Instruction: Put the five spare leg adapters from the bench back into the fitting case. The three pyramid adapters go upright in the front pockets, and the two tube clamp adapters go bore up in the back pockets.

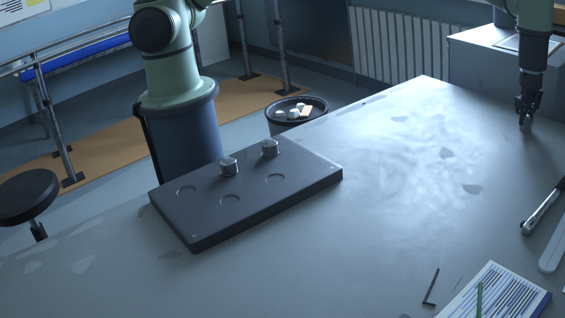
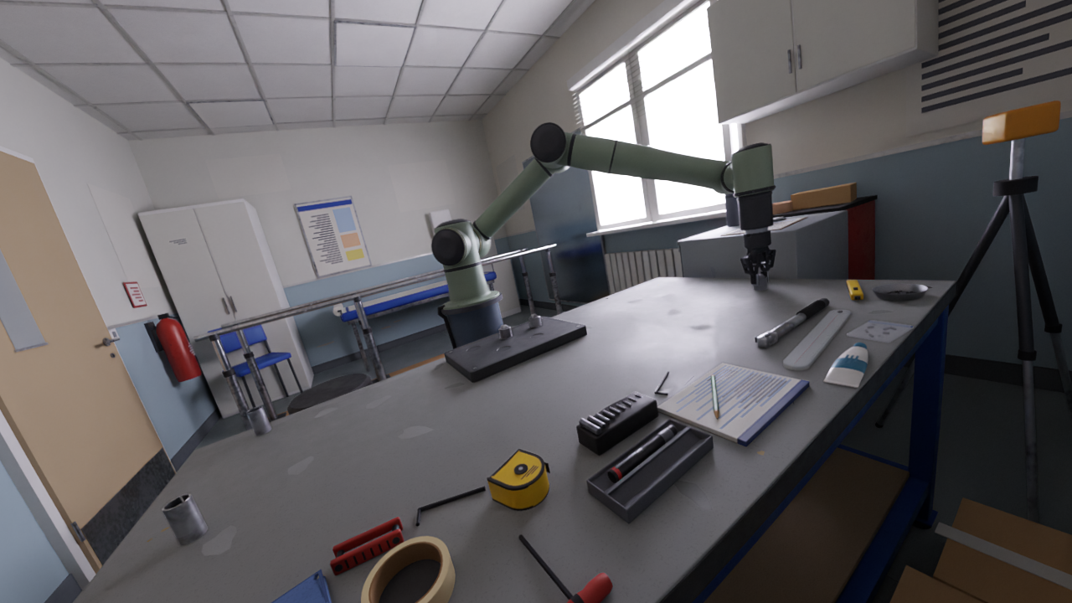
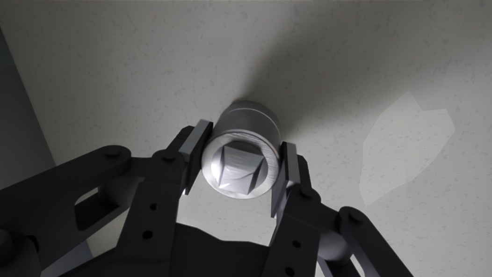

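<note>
A pyramid adapter [image 3: 241, 151] stands upright on the bench near its far right edge, a silver cylinder with a square pyramid stud on top. My gripper [image 3: 237, 165] stands over it with a finger pad against each side of the cylinder. From the side camera the adapter [image 1: 525, 127] shows just below the fingers [image 1: 527, 114]. The black fitting case [image 1: 245, 188] lies far to the left near my base, with two adapters [image 1: 228, 166] [image 1: 270, 148] standing in its front pockets and the other three pockets empty. Two more silver adapters stand at the bench's near left end.
Behind the work stands a grey cabinet [image 1: 501, 67] and a radiator. A torque wrench [image 1: 543, 207], ruler, notepad [image 1: 498, 294] and hex key [image 1: 430, 286] lie on the bench's right side. A waste bin [image 1: 296, 112] sits on the floor beyond the case.
</note>
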